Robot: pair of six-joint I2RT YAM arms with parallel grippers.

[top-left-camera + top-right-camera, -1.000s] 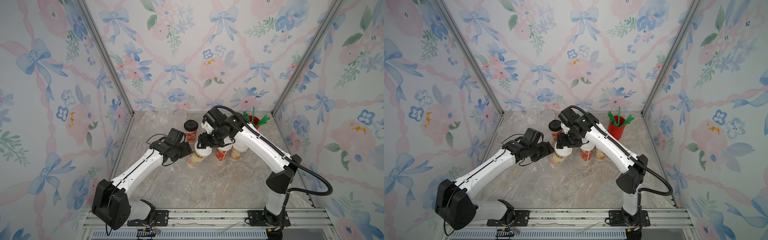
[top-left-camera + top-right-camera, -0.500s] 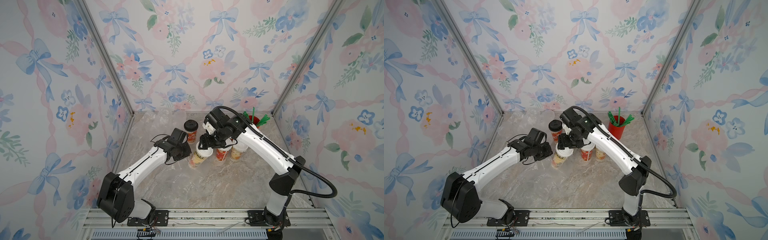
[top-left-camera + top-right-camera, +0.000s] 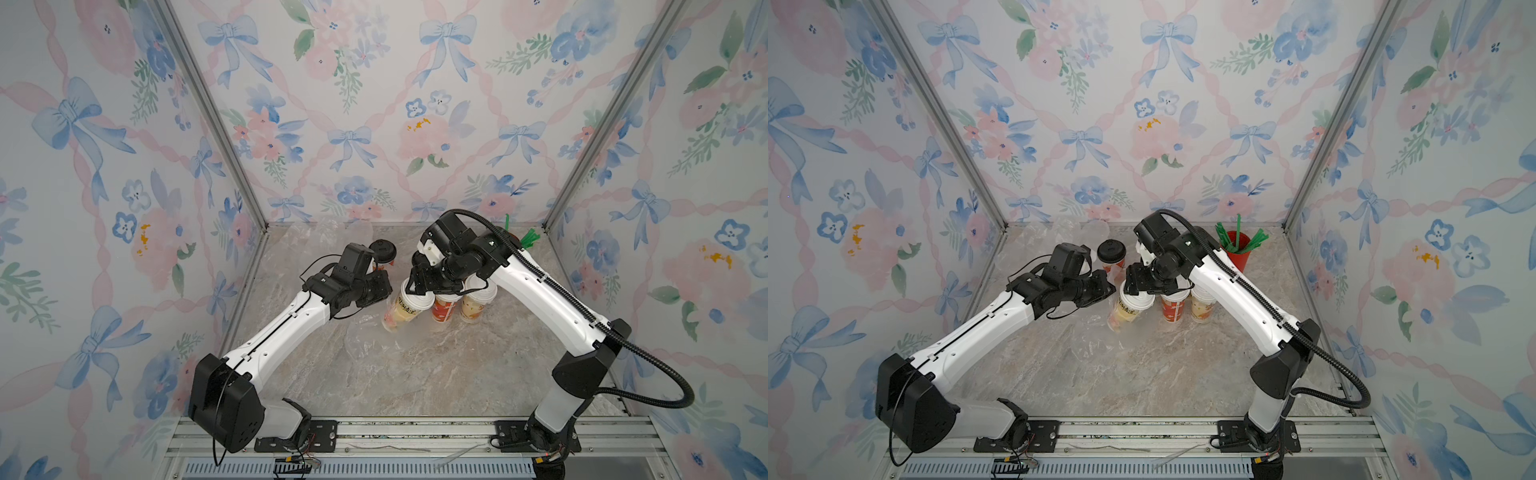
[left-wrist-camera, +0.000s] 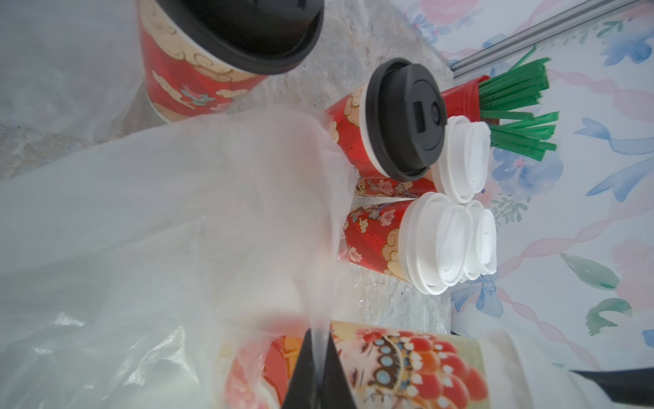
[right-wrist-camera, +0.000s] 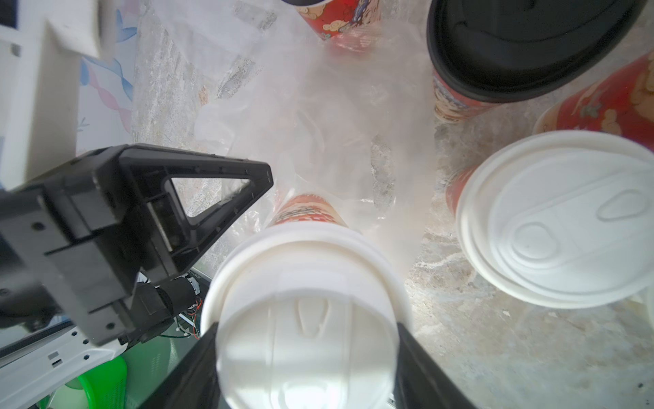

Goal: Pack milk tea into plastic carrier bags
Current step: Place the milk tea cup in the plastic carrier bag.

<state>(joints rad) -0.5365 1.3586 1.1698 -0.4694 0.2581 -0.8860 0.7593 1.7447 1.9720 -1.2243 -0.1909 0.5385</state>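
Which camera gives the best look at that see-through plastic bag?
The left wrist view: the bag fills most of the picture, its film pinched between the shut left jaws. In both top views it is only a faint sheen by the tilted cup. The right wrist view shows hazy film behind that cup.

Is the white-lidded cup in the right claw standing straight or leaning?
Leaning. In both top views the cup slants, top held by the right gripper, base kicked out toward the clear bag.
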